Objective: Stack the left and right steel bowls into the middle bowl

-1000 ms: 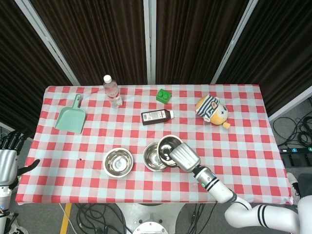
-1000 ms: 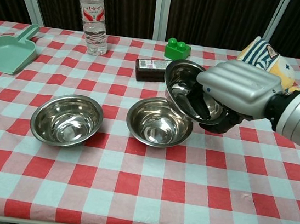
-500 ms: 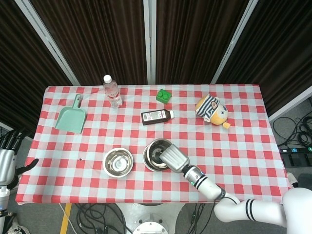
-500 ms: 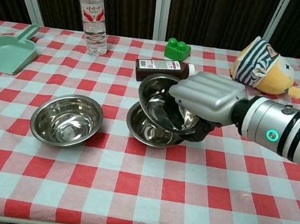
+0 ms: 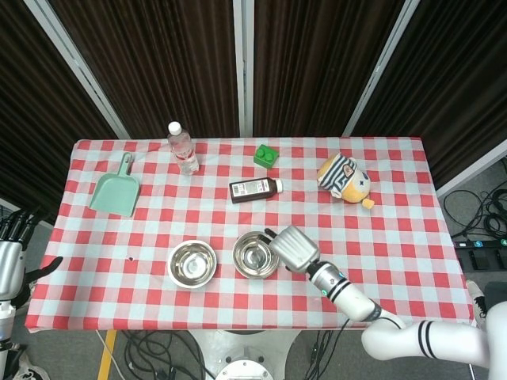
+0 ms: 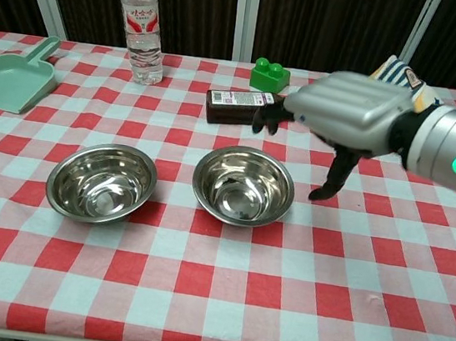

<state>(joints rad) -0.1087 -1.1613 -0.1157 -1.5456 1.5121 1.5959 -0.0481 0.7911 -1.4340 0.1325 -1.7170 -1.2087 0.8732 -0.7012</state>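
Observation:
Two steel bowls show on the checked cloth. The left bowl (image 5: 192, 264) (image 6: 102, 181) stands alone. The middle bowl (image 5: 255, 255) (image 6: 243, 185) has the right-hand bowl nested inside it, rims nearly level. My right hand (image 5: 293, 248) (image 6: 348, 119) hovers just right of and above that stack, fingers spread and pointing mostly sideways, holding nothing. My left hand (image 5: 11, 257) hangs off the table's left edge, fingers apart and empty; the chest view does not show it.
At the back stand a water bottle (image 6: 142, 20) and a green block (image 6: 270, 75). A brown bottle (image 6: 241, 105) lies behind the stack. A green dustpan (image 6: 9, 79) lies at the far left, and a striped plush toy (image 5: 344, 180) sits back right.
My right hand lowered the tilted bowl into the middle bowl, let go of it, and lifted away to the right with its fingers opened.

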